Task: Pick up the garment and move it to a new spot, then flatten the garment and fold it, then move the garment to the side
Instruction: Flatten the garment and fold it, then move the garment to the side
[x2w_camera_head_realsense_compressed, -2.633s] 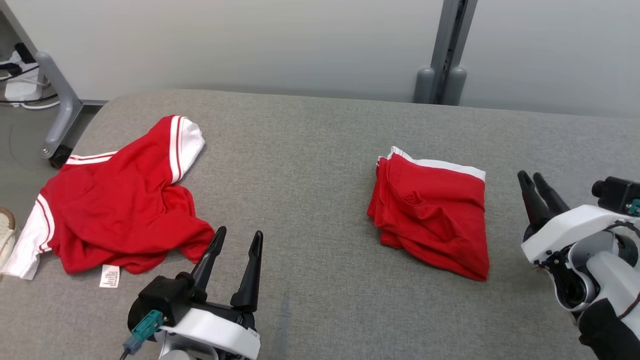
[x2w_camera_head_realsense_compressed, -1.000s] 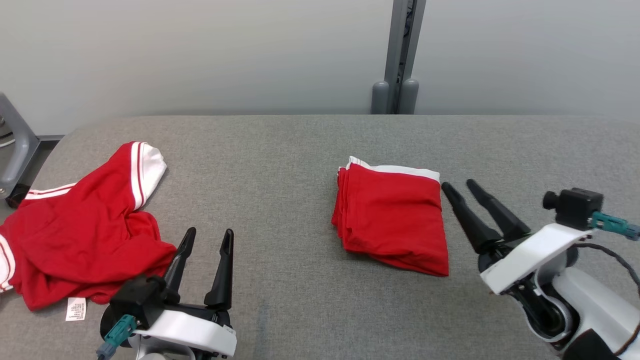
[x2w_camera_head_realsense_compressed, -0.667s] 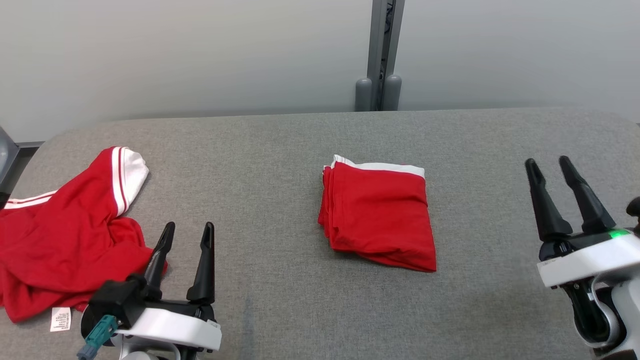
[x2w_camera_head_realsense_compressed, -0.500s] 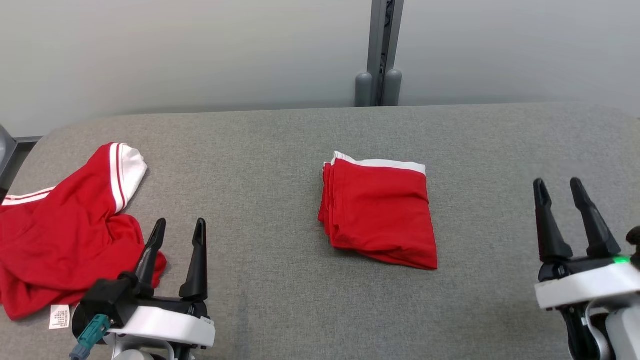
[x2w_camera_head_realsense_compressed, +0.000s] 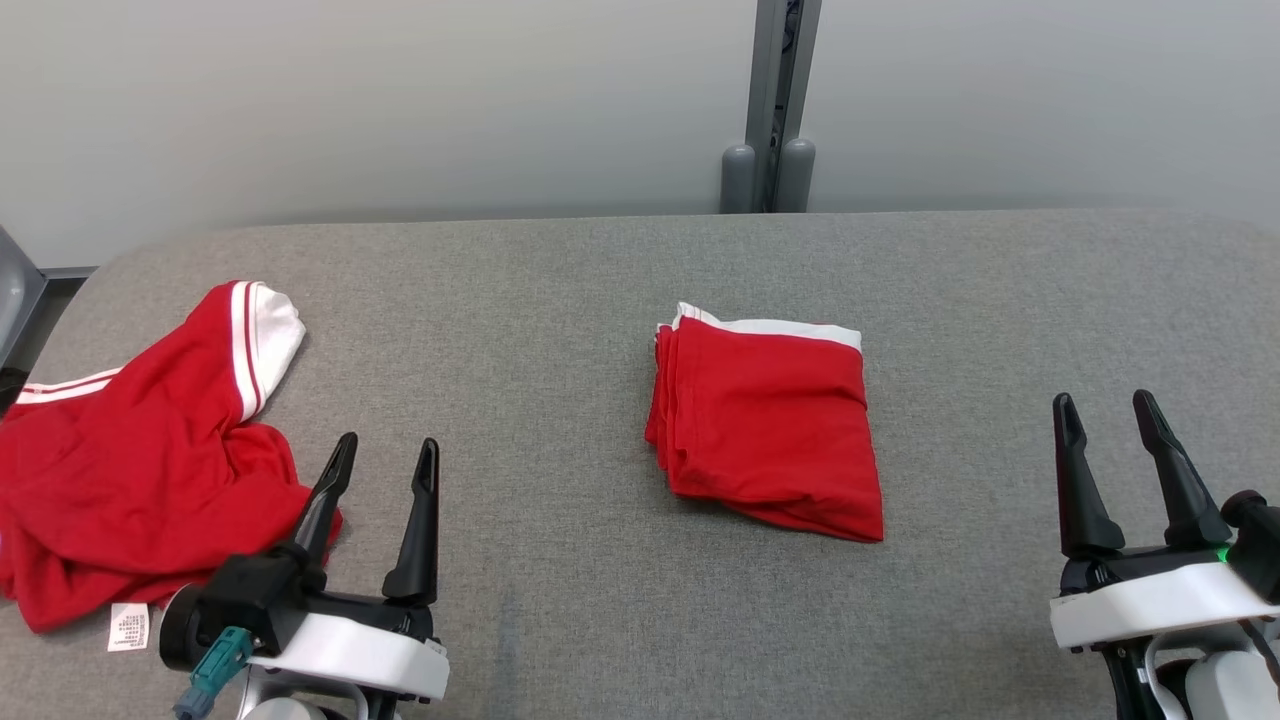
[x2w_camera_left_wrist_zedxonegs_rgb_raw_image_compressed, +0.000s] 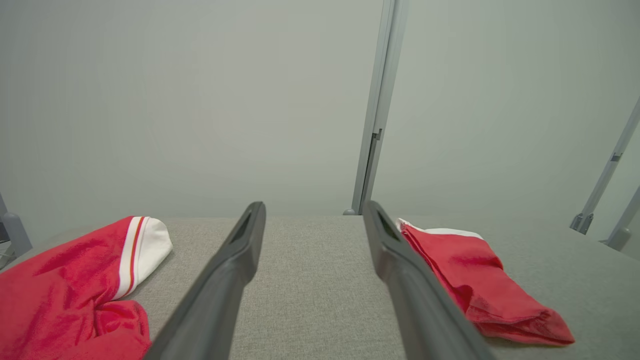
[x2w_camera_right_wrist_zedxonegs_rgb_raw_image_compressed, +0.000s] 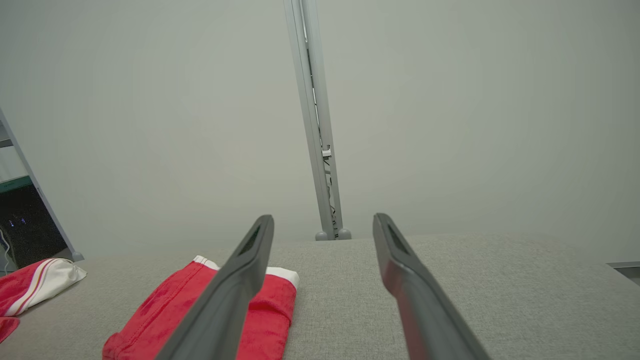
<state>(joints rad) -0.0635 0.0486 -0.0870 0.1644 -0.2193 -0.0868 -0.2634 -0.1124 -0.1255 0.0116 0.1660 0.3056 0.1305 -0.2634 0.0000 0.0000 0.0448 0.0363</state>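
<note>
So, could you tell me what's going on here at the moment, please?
The robot is working on red and white garments on a grey padded table. One folded garment lies in the middle, and a crumpled garment lies at the robot's left. The left gripper is open and empty next to the crumpled one. The right gripper is open and empty, off to the right of the folded one.

The folded garment (x2w_camera_head_realsense_compressed: 770, 430) is red with a white band; left of it, the crumpled garment (x2w_camera_head_realsense_compressed: 130, 470) is red, white cuffs striped red; grey table (x2w_camera_head_realsense_compressed: 520, 300)
</note>
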